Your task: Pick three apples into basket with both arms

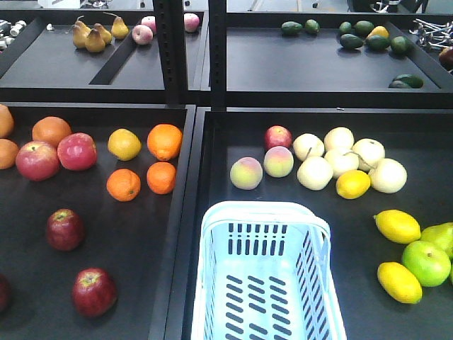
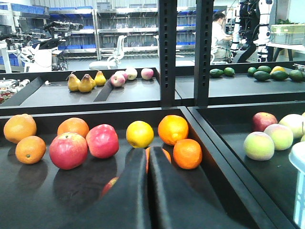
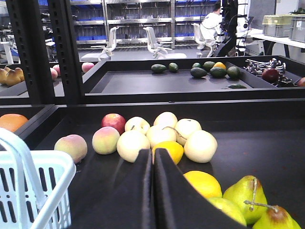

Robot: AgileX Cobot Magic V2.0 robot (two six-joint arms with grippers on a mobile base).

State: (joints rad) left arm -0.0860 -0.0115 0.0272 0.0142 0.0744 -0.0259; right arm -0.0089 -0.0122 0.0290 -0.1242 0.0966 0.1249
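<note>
"Maroon apples (image 1: 65, 229), where do they lie?"

"In the left tray (image 1: 141, 241): two near its front, a third cut off by the picture's left edge. The basket (image 1: 263, 207) stands empty in the right tray (image 1: 361, 248), beside them."

"Which arm is nearer?"

"The left gripper (image 2: 147, 151). Its wrist view shows one apple (image 2: 108, 187) just below and left of its fingers, half hidden. The right gripper (image 3: 153, 151) points level towards the pale fruit (image 3: 157, 136), basket on its left, apples well apart."

"Jaws?"

"Both pressed together, holding nothing. Round fruit, so no axis to mind; I'd judge the left must open first."
</note>
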